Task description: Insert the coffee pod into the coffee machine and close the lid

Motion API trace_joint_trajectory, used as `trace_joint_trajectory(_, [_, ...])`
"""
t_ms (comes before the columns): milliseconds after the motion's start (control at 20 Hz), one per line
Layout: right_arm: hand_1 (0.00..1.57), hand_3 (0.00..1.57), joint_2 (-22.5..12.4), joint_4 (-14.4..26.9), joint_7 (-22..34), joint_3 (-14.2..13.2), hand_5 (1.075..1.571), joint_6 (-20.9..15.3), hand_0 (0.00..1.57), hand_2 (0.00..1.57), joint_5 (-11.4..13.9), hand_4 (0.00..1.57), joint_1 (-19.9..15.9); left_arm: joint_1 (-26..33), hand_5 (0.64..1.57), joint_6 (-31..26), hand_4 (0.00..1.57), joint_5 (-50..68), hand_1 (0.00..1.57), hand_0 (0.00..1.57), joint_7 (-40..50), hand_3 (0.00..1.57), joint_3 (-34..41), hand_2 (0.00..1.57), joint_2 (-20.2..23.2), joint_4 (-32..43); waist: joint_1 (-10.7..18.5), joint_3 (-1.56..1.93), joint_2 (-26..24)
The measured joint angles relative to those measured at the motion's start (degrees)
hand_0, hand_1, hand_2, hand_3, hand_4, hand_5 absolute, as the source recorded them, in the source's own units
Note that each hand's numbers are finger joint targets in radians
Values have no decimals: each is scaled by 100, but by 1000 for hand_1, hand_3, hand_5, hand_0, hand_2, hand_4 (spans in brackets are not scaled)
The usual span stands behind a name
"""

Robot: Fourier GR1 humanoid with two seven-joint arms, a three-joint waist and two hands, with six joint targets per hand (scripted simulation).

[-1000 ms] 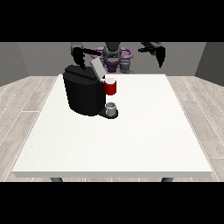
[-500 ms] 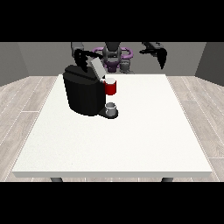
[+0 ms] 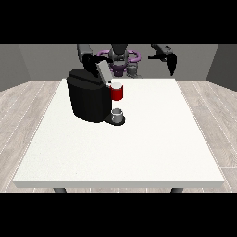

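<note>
front view: i stand small at the far edge of the white table (image 3: 139,152), my arms reaching out over it toward the camera. the black coffee machine (image 3: 88,99) sits on the table's left half, close to my side. its grey lid (image 3: 102,71) is tilted up and open, rising from the machine's top front. at the machine's front there is a red part (image 3: 117,92) that looks like the pod holder, with a pale top surface; whether the coffee pod sits in it i cannot tell, and i see no separate pod lying anywhere on the table. under the red part, a small grey cup (image 3: 118,114) stands on the machine's dark base plate.

my hand at the view's left (image 3: 90,61) is just behind the raised lid, right beside its upper edge, above the machine's back. it is dark against a dark machine, so i cannot tell whether its fingers are curled, straight, or touching the lid.

my hand at the view's right (image 3: 170,60) hangs in the air well apart from the machine, beyond the table's far right corner. its fingers point downward and look relaxed, released, with nothing in them.

the rest of the table's surface toward the camera is plain white.
</note>
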Motion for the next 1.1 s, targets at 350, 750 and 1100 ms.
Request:
trace_joint_trajectory(350, [0,0,10,245,-47,39,1571,8,0,0,136,114,-175,-51,1571,41,192,93,0,0,33,0,57,0,112,24,23,2,32])
trace_joint_trajectory(750, [0,0,246,303,300,364,1571,-81,0,0,464,125,-625,-157,1571,14,154,194,0,0,-64,0,163,0,249,343,-2,17,30])
trace_joint_trajectory(1100, [0,0,228,587,173,345,1571,-152,0,0,698,73,-928,-211,1571,66,202,135,0,0,-38,0,-114,0,117,89,141,21,32])
